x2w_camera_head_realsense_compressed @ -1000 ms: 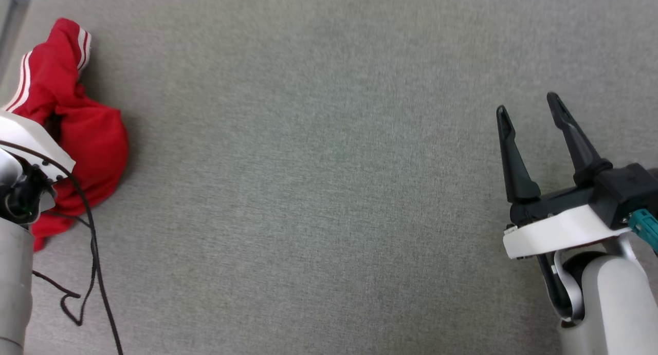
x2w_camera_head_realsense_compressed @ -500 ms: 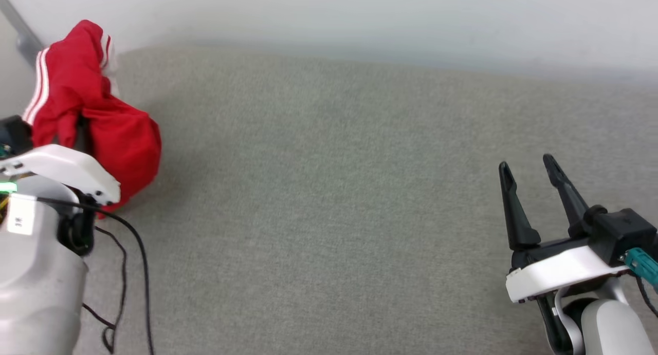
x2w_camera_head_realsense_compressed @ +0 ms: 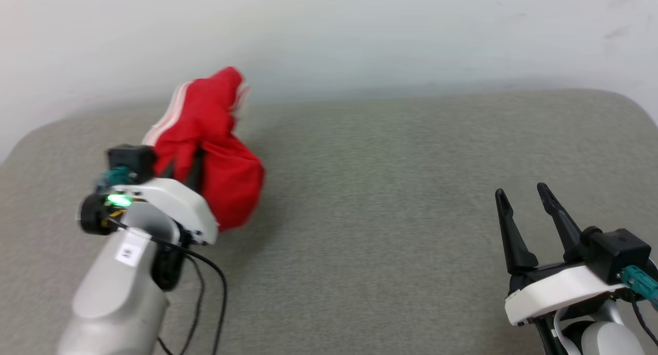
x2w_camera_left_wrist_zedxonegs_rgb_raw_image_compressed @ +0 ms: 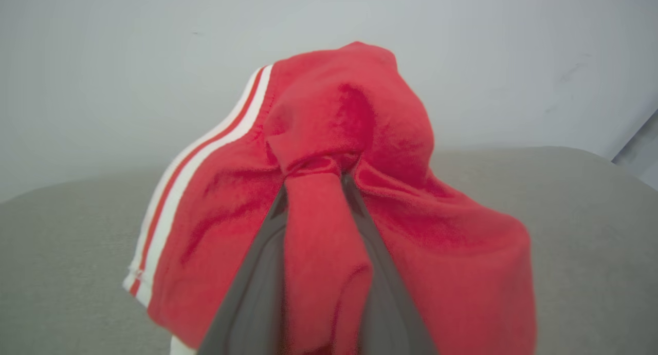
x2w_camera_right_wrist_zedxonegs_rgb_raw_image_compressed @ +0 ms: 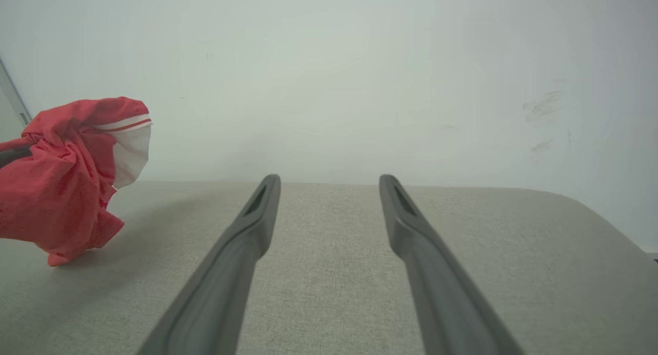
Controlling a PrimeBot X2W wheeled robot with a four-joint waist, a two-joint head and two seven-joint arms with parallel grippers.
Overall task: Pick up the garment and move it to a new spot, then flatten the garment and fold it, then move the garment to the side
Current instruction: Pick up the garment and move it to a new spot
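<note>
Two claws show in the head view. The left claw is buried in the garment, a bunched red lump with white-and-red striped edging that it carries above the grey worktop, close to the pale wall. The bundle's long axis runs roughly up and down, the striped end uppermost and nearest the wall. The left forearm reaches up and away from the robot toward the wall at a slant, with a black cable trailing off its wrist. The right claw rests far from the wall and well apart from the garment, fingers pointing toward the wall.

In the left wrist view, the claw's jaws stand narrow, pinched on a rope of red cloth that runs between the two dark fingers. The rest of the garment drapes over and past the tips, so the cloth lies dead ahead of this claw.

In the right wrist view, the right claw is spread wide and holds nothing. The garment hangs off to its left before the wall. Its lowest fold is near the worktop, though I cannot tell whether it touches.

The carry looks to be under way. The left arm has the cloth, so setting it down falls to that arm — the right would have to cross leftward to help flatten.
</note>
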